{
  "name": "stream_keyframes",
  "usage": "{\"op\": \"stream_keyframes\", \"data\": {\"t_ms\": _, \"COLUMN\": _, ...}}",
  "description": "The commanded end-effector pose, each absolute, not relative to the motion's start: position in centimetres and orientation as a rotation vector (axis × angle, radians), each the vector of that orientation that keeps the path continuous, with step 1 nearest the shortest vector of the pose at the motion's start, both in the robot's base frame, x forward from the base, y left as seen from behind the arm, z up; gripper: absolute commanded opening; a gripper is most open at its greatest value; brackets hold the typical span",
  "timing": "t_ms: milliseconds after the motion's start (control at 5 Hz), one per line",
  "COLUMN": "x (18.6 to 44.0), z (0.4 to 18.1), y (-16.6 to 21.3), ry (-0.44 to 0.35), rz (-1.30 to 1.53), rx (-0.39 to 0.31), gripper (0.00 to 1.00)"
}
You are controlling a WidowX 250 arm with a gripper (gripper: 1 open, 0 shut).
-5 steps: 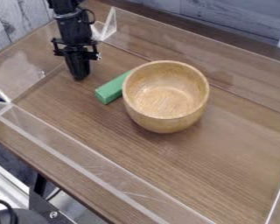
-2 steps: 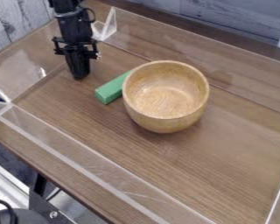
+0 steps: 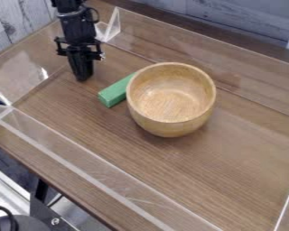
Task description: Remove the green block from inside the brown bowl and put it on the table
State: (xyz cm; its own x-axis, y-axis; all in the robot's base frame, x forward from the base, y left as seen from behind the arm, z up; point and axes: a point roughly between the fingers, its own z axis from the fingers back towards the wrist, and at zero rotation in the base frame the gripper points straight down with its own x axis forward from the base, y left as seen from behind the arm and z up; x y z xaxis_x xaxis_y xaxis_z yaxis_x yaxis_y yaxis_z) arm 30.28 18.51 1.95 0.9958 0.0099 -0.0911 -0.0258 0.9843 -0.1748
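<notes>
The green block (image 3: 113, 91) lies on the table (image 3: 98, 144), just left of the brown bowl (image 3: 172, 98) and touching or nearly touching its outer wall. The bowl's inside shows only bare wood. My black gripper (image 3: 80, 75) points down at the table to the upper left of the block, a short gap away from it. Its fingers are together and hold nothing.
Low clear acrylic walls (image 3: 62, 153) border the table on all sides. A clear upright piece (image 3: 108, 27) stands behind the gripper at the back wall. The table's front edge drops off at the lower left.
</notes>
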Motion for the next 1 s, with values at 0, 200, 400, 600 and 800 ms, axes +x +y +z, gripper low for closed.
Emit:
{"op": "stream_keyframes", "data": {"t_ms": 0, "x": 31.3, "z": 2.6, "y": 18.1, "ry": 0.072, "rz": 0.001, "rx": -0.161, "gripper": 0.0}}
{"op": "stream_keyframes", "data": {"t_ms": 200, "x": 31.3, "z": 2.9, "y": 18.0, "ry": 0.109, "rz": 0.01, "rx": -0.184, "gripper": 1.0}}
{"op": "stream_keyframes", "data": {"t_ms": 400, "x": 31.3, "z": 3.2, "y": 17.8, "ry": 0.146, "rz": 0.019, "rx": -0.21, "gripper": 1.0}}
{"op": "stream_keyframes", "data": {"t_ms": 600, "x": 31.1, "z": 5.6, "y": 17.6, "ry": 0.119, "rz": 0.004, "rx": -0.223, "gripper": 0.0}}
{"op": "stream_keyframes", "data": {"t_ms": 800, "x": 30.8, "z": 8.3, "y": 17.5, "ry": 0.088, "rz": -0.011, "rx": -0.235, "gripper": 1.0}}
